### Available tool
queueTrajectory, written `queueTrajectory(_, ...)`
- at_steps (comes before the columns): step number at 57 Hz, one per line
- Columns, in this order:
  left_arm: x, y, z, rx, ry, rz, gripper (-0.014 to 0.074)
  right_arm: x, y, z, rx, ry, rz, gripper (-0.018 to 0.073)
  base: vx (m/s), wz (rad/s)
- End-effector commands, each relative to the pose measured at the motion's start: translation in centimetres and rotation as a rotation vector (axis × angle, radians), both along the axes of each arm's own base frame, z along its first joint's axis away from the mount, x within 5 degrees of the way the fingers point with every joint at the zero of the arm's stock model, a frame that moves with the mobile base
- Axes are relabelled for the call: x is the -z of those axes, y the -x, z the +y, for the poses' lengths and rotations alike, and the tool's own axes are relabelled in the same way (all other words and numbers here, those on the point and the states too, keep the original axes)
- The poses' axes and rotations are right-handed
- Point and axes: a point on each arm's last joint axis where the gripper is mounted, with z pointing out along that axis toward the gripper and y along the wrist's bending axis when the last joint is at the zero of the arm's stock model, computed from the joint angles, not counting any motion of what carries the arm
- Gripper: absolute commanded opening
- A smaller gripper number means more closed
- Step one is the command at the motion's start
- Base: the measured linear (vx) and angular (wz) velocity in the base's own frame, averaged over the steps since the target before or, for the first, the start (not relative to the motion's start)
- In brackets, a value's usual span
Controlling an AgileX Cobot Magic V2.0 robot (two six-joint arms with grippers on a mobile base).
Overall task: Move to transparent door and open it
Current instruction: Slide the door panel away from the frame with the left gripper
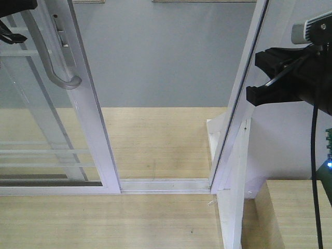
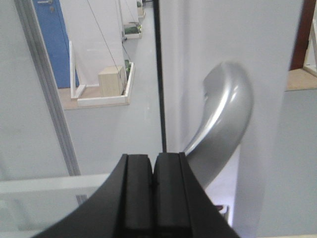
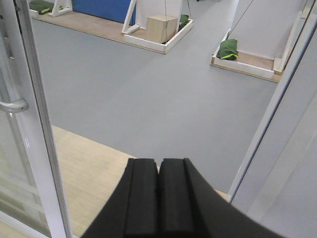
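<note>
The transparent door (image 1: 46, 129) stands at the left of the front view, clear glass with thin white bars in a white frame. Its curved silver handle (image 1: 62, 78) sits on the stile (image 1: 91, 119) that borders an open gap. In the left wrist view my left gripper (image 2: 154, 159) is shut with nothing in it, and the handle (image 2: 223, 129) curves just to its right. My right gripper (image 3: 159, 164) is shut on nothing too, facing the gap, with the door stile (image 3: 34, 124) and the handle tip (image 3: 12, 105) at its left. Its black body (image 1: 285, 78) hangs at the right.
A white floor track (image 1: 163, 185) crosses the gap to the right door jamb (image 1: 236, 114). Wood flooring lies on both sides, grey floor beyond. A wooden box (image 1: 290, 218) sits low right. Farther off are a wooden box (image 3: 162, 28) and green bags (image 3: 229, 49) on framed boards.
</note>
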Motion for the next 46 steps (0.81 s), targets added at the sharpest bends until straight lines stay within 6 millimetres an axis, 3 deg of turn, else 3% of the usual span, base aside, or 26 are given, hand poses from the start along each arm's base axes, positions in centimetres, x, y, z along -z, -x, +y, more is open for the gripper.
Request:
queueTrajectory(1, -5.2, 2.2, -0.1, -0.002, 0.006, -0.203, 0.0000, -2.2, -0.1, 0.0, -0.009, -0.040, -0.135, 0.0001, 0.00, 0.00)
queueTrajectory(14, -7.9, 5.4, -0.1, 0.007, 0.011, -0.173, 0.0000, -3.1, -0.1, 0.2, -0.017, -0.082, -0.230, 0.0001, 0.00, 0.00)
queueTrajectory(30, -9.8, 9.1, -2.0, 0.079, 0.013, -0.094, 0.0000, -3.2, -0.2, 0.2, -0.010, -0.109, -0.231, 0.0001, 0.00, 0.00)
queueTrajectory(39, -9.5, 11.4, -2.4, 0.097, 0.021, -0.115, 0.0000, -3.6, 0.5, -0.1, -0.008, -0.106, -0.226, 0.0001, 0.00, 0.00)
queueTrajectory(46, -7.6, 13.8, -2.3, 0.098, 0.069, -0.152, 0.0000, -4.1, 1.3, -1.2, 0.030, -0.108, -0.223, 0.0001, 0.00, 0.00)
